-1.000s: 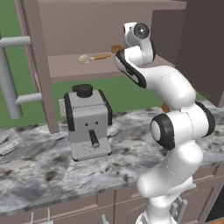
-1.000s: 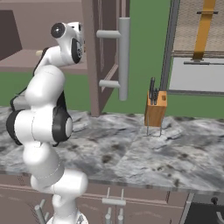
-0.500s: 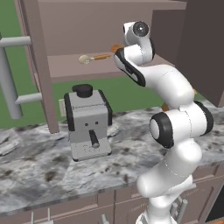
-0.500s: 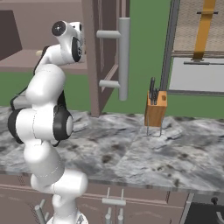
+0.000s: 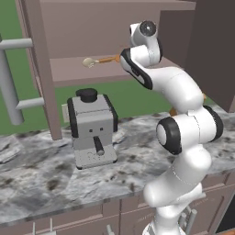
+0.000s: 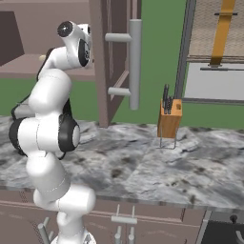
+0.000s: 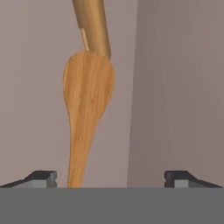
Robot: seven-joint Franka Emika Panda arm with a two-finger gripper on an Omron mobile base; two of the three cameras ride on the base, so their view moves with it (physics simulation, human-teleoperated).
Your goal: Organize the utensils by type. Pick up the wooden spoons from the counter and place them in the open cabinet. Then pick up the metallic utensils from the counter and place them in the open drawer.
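Pretty flat, even rendered lighting all round, no glare. Soft shading inside the cabinet (image 5: 105, 32) and under the coffee machine (image 5: 93, 128). Everything's sharp, just low-res and slightly blocky.

A plain green wall (image 5: 137, 98) runs behind; a boxy grey coffee machine (image 5: 92, 128) and a wooden knife block (image 6: 169, 117) stand before it, beside a metal-framed window (image 6: 212, 52).

A boxy grey espresso machine (image 5: 92, 128) sits centre-left; a wooden knife block (image 6: 169, 118) (dark handles upright) stands centre-right.
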